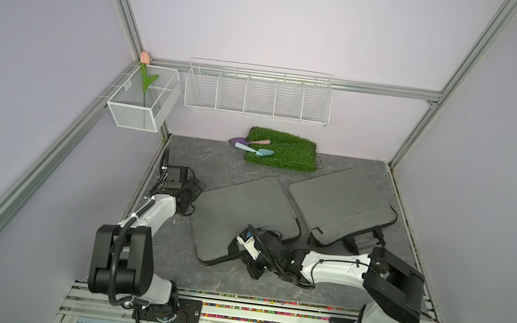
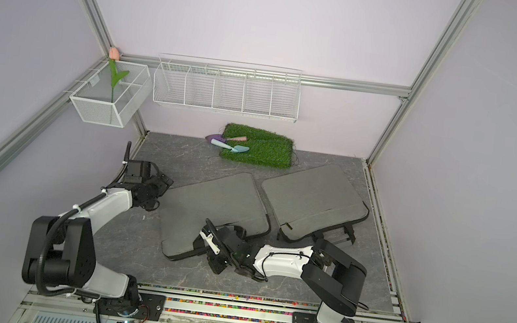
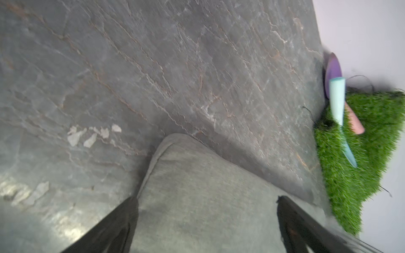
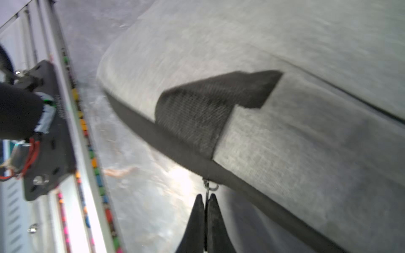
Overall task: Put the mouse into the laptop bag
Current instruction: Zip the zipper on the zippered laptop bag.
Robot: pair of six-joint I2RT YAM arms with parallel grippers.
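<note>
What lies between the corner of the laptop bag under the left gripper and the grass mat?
Only bare tabletop separates the laptop bag from the grass mat. This is clearest in the left wrist view and also shows in both top views.

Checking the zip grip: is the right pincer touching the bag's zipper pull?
Touching. The right wrist view shows the right pincer shut on the zipper pull.

The left arm (image 1: 154,209) reaches from its front-left base along the counter's left edge. The left gripper (image 3: 206,210) is angled down, its jaws spread wide and holding nothing. The right arm (image 1: 335,266) folds at the elbow, its forearm stretched low toward the counter's front middle. The right gripper (image 4: 206,198) has its jaws pressed together on a zipper pull (image 4: 207,188).
</note>
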